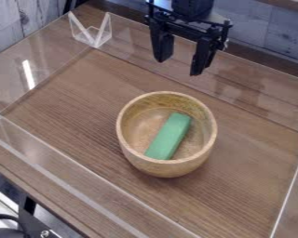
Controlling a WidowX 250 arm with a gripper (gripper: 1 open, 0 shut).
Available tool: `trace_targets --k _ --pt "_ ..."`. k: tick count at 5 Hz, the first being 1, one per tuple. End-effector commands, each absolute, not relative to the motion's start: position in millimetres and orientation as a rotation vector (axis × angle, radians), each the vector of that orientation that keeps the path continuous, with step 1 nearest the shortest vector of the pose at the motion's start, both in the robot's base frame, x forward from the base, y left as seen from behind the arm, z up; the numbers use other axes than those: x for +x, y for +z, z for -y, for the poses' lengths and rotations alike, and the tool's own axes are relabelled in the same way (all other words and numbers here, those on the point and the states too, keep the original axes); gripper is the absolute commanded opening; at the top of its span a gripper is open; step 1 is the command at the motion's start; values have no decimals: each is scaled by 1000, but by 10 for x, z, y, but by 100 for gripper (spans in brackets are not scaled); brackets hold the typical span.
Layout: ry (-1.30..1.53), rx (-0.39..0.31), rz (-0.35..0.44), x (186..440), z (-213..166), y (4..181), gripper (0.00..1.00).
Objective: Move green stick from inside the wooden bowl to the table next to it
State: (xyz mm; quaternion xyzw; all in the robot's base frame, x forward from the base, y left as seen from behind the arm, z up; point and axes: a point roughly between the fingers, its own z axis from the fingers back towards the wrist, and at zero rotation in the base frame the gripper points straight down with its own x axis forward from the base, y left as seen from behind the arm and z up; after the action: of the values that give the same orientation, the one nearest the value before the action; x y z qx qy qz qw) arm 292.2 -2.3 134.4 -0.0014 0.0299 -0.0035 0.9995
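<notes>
The green stick (169, 137) lies flat inside the wooden bowl (138, 156) — right in the middle of the worktop (77, 88). The tool (179, 54) hangs above and behind it, jaws spread wide — holding nothing.

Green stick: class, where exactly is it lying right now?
The green stick lies inside the wooden bowl, at the centre of the camera view on the table, below and in front of the open gripper.
</notes>
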Motion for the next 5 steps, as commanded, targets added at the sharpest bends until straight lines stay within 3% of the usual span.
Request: trace_targets --k 1,3,5 --pt "-17 -1 -68 2782 28 1264 100" --pt "-50 17 -48 2445 40 1028 100" --pt "-50 9 -23 2422 74 891 100"
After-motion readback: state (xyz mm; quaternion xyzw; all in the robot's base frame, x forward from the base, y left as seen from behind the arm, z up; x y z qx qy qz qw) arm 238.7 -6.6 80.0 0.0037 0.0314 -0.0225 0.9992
